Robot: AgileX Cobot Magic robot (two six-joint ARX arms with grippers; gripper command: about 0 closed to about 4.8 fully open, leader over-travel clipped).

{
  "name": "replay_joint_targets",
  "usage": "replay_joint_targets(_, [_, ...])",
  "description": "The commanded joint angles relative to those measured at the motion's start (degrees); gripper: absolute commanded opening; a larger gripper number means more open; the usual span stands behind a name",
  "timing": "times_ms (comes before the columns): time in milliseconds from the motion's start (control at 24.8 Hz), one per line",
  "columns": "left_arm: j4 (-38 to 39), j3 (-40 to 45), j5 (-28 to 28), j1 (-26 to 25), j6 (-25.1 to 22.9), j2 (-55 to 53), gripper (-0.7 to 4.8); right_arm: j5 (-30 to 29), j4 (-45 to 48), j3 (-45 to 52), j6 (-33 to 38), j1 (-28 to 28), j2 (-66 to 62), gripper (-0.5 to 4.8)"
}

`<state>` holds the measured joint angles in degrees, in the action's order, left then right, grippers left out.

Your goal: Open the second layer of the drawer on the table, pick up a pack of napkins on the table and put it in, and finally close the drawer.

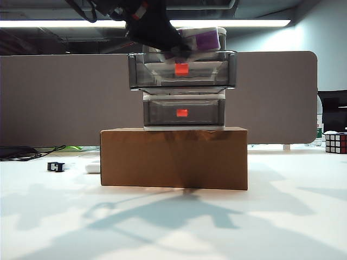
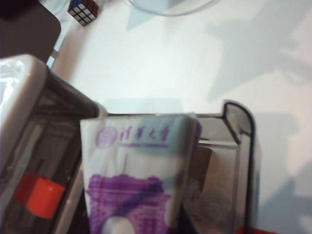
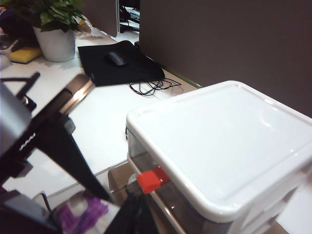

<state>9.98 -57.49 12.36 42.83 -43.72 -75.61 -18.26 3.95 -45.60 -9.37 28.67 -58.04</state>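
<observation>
The drawer (image 1: 183, 81) stands on a brown cardboard box. Its second layer (image 1: 162, 76) is pulled out toward the front, red-orange handle (image 1: 181, 69) forward. My left gripper (image 1: 179, 47) hangs over that open drawer, shut on the purple and white pack of napkins (image 1: 206, 39). In the left wrist view the pack (image 2: 141, 170) sits above the drawer's smoky interior, inside its front wall (image 2: 243, 146). In the right wrist view the cabinet's white top (image 3: 219, 141), the top handle (image 3: 152, 179) and the pack (image 3: 83, 212) show. Only a dark part of my right gripper (image 3: 136, 219) shows: the tips of its jaws.
The cardboard box (image 1: 173, 157) stands mid-table on the table (image 1: 173, 227). A Rubik's cube (image 1: 336, 142) lies far right, a small black and white object (image 1: 56, 166) and a white object (image 1: 93, 168) lie left of the box. A grey divider (image 1: 65, 97) runs behind.
</observation>
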Motion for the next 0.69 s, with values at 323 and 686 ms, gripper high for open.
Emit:
replay_joint_targets(323, [4.09,-4.02,-1.22,-0.11,1.07,-2.40,1.20,0.31,0.63,-0.39,-0.13,-1.11,0.24,-0.05])
replay_joint_targets(686, [5.95,-4.85,-3.41,-0.11,1.11,-3.72,1.26,0.31,0.61,-0.39,-0.13,-1.11,0.50,-0.05])
